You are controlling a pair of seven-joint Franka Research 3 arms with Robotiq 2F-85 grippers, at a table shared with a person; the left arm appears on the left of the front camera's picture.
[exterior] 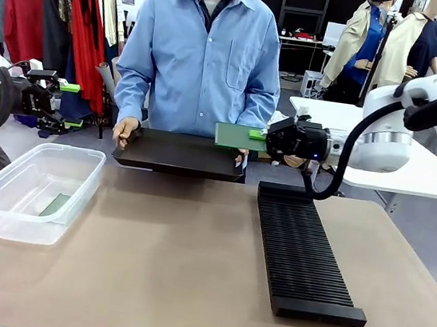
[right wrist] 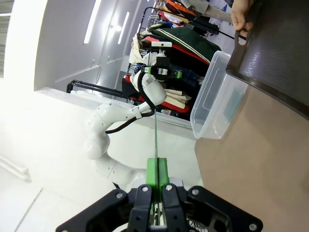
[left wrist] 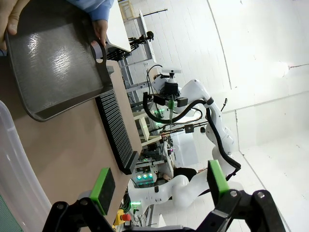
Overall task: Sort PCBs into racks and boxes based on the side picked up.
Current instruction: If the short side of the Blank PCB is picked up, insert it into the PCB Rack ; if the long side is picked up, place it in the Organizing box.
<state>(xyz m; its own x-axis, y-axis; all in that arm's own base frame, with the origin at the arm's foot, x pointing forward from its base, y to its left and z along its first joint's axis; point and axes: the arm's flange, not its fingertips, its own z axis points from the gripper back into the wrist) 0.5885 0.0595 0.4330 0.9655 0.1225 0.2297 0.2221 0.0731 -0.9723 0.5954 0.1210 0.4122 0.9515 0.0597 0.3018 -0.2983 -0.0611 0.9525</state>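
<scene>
On the desk (exterior: 170, 286) nearest the camera, a long black slotted rack (exterior: 303, 255) lies at the right. A clear plastic tub (exterior: 6, 184) sits at the left with one green PCB (exterior: 56, 205) flat on its bottom. At the far edge, a person's hand (exterior: 126, 130) steadies a shallow black tray (exterior: 177, 156). Just above the tray's right end, the right fingers (exterior: 256, 135) are pressed together on the short edge of a second PCB (exterior: 236, 136), held roughly level and reaching out over the tray. In the right wrist view that board (right wrist: 156, 135) runs edge-on as a thin line from between the green pads (right wrist: 151, 170). Off to the far left, well clear of the tub, the left fingers (exterior: 69, 87) are spread wide and hold nothing, as the left wrist view of their pads (left wrist: 103, 188) confirms.

The board looks light, thin and stiff, so a pinch at one edge should carry it. The faces are probably smooth and easily marked, so the bare margin is the safer hold. Lowered edge-first, it would need to meet a rack slot squarely or it could jam.
</scene>
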